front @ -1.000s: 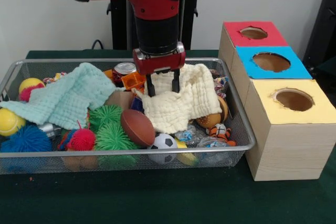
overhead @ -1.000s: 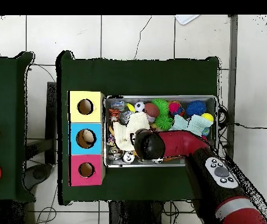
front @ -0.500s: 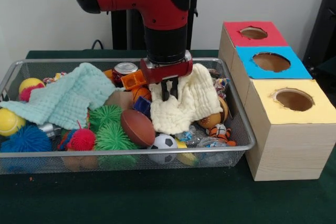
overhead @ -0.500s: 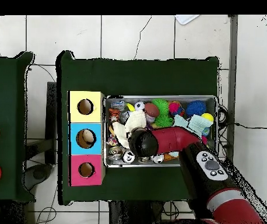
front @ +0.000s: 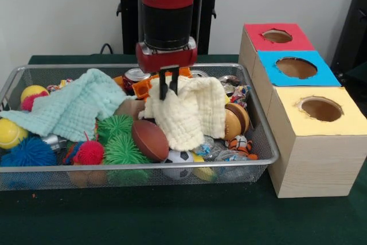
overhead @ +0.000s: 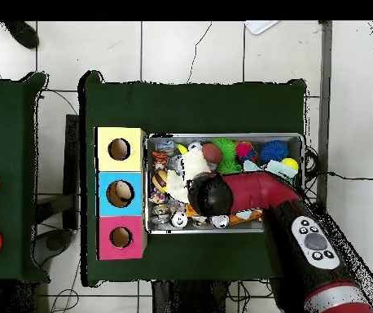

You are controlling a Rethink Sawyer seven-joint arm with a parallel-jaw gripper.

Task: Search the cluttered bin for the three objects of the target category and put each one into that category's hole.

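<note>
The wire-mesh bin lies on the green table, full of toys; it also shows in the overhead view. My gripper hangs over the bin's middle, shut on the top edge of a cream cloth that droops from it. One orange-tan lumpy thing shows through the front mesh at the left. A tan lump lies left of the cloth, partly hidden. The red-topped hole is on the far box; in the overhead view it is nearest the robot.
A mint cloth covers the bin's left. A brown football, green spiky balls, a blue spiky ball, a soccer ball and a round orange-brown toy lie about. Blue-topped and yellow-topped holes stand nearer.
My gripper has risen and moved left with the cream cloth in it. The cloth's right part has lifted off the round orange-brown toy and the cans behind.
</note>
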